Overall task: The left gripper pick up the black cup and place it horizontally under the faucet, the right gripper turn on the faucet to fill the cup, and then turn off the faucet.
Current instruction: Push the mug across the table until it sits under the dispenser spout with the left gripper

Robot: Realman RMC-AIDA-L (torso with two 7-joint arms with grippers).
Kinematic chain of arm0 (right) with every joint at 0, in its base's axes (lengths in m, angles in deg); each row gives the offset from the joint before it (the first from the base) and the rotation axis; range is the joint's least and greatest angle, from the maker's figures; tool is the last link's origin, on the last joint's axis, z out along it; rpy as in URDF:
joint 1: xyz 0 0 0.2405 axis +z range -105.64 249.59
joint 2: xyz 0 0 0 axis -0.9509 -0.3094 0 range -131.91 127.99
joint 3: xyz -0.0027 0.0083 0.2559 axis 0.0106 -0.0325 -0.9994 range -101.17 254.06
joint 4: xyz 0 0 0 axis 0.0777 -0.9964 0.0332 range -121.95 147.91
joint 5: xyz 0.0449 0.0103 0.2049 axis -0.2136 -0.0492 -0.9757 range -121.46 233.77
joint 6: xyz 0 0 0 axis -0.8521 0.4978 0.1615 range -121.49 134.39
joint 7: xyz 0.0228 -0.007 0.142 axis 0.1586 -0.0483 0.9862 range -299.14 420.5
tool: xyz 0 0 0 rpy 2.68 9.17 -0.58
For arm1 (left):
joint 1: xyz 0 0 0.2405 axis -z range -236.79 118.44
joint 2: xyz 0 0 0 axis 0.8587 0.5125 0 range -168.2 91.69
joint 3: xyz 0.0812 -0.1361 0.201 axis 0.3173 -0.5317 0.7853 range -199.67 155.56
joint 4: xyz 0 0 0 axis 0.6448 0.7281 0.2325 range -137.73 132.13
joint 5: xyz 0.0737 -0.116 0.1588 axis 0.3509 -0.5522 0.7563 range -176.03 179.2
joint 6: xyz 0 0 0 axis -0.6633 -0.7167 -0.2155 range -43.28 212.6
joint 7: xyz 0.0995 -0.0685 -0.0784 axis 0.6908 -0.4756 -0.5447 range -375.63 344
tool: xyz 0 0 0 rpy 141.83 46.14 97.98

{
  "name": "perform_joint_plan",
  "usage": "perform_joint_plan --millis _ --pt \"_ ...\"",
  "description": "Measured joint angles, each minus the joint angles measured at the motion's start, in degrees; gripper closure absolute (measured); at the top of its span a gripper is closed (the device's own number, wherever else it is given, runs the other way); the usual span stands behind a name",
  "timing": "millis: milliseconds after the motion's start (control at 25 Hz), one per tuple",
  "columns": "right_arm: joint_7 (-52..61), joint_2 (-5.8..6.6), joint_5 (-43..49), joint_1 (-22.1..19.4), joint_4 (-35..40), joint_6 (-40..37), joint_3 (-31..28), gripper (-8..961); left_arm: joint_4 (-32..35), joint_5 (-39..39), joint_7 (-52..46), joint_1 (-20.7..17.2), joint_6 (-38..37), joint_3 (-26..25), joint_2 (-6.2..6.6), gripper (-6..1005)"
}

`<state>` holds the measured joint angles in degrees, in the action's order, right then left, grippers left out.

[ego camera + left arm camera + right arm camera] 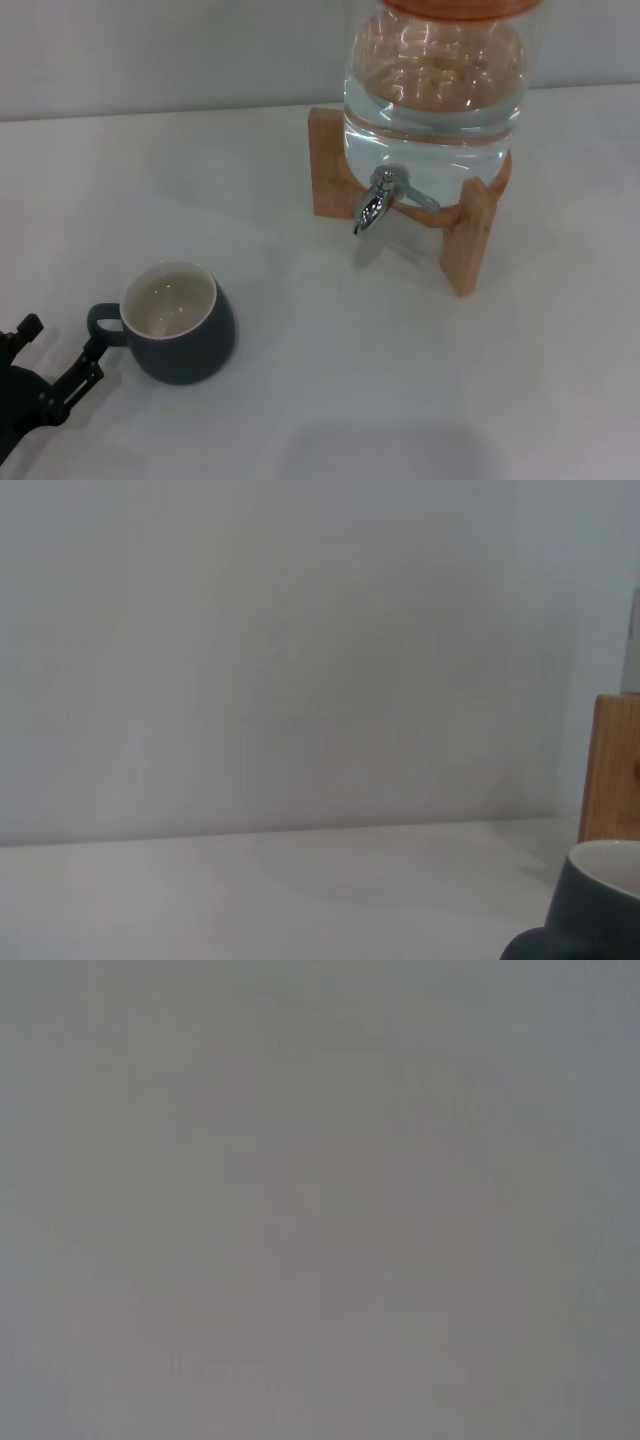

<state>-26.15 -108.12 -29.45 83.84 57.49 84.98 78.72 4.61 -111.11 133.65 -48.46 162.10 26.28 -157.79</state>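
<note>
The black cup (180, 322) stands upright on the white table at the lower left, cream inside, its loop handle pointing left. My left gripper (58, 350) sits just left of that handle, open, with one fingertip (92, 362) close under the handle and nothing held. A corner of the cup (600, 905) shows in the left wrist view. The chrome faucet (375, 205) juts from the glass jar, its spout pointing down, well right of and behind the cup. The right gripper is out of view; its wrist view shows only plain grey.
The clear water jar (435, 80) rests on a wooden stand (470, 240) at the back right; a stand leg (615, 770) shows in the left wrist view. White tabletop (330, 400) stretches between cup and stand. A pale wall runs behind.
</note>
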Motion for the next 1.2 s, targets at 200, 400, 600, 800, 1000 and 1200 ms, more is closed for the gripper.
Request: perform_joint_plan --millis 200,400,600,800,1000,1200 --pt "0.0 -0.07 0.0 -0.2 0.0 0.4 0.0 111 0.0 0.0 0.0 0.1 0.1 0.0 0.07 138" --pt "0.0 -0.23 0.0 -0.2 0.1 0.5 0.0 111 0.0 0.0 0.0 0.7 -0.1 0.0 0.08 138" --pt "0.0 -0.31 0.0 -0.3 0.0 0.5 0.0 111 -0.1 0.0 0.0 1.3 -0.5 0.0 0.03 138" --pt "0.0 -0.35 0.0 -0.3 0.1 0.6 0.0 111 -0.1 0.0 0.0 1.3 -0.7 0.0 0.01 137" --pt "0.0 -0.36 0.0 -0.3 0.2 0.7 0.0 111 -0.2 -0.7 0.2 1.3 -0.8 0.0 -0.07 137" --pt "0.0 -0.36 0.0 -0.2 0.3 0.7 0.0 111 -0.3 -1.3 0.2 1.3 -0.8 0.0 -0.08 137"
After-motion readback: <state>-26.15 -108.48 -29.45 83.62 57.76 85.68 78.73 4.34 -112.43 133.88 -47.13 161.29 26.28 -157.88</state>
